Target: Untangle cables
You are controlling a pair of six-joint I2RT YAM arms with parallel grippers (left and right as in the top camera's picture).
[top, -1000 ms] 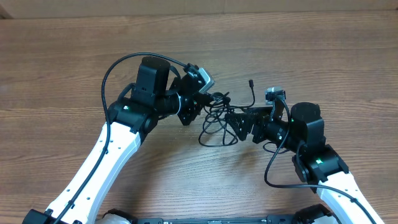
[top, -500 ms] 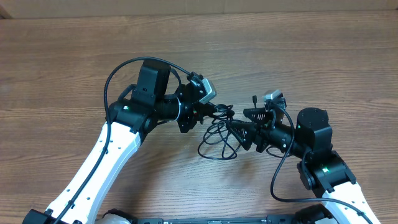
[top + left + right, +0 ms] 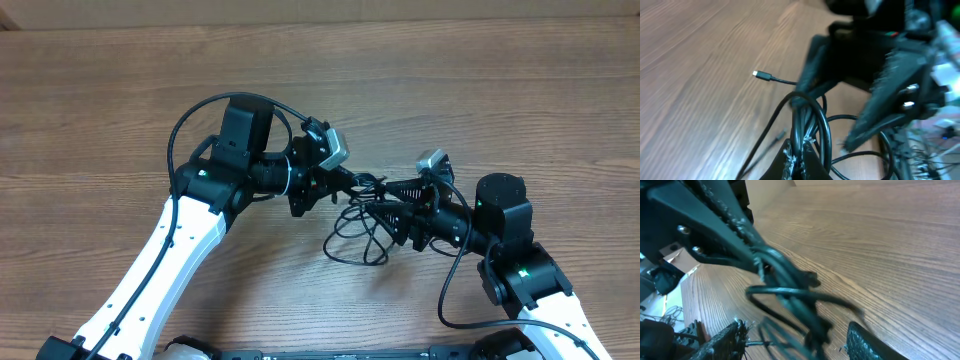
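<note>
The cables [image 3: 360, 222] are thin black cords bunched in loose loops between the two arms at mid-table. My left gripper [image 3: 346, 184] is shut on a strand at the top of the bunch; in the left wrist view the frayed pads [image 3: 790, 159] pinch the cord [image 3: 801, 120]. A small plug end [image 3: 761, 75] sticks out in the air above the wood. My right gripper [image 3: 376, 196] reaches in from the right. Its fingers [image 3: 722, 341] stand apart on either side of the blurred cables [image 3: 790, 287], and neither pad touches them.
The wooden table [image 3: 480, 90] stretches back behind the arms. The thick black arm cable [image 3: 185, 120] arcs over the left arm, and another [image 3: 447, 290] hangs by the right arm. The two grippers are nearly touching.
The right gripper has stayed by the bunch and its jaws have narrowed. The left gripper kept its hold and edged right. The upright plug end near the right gripper has dropped from sight.
</note>
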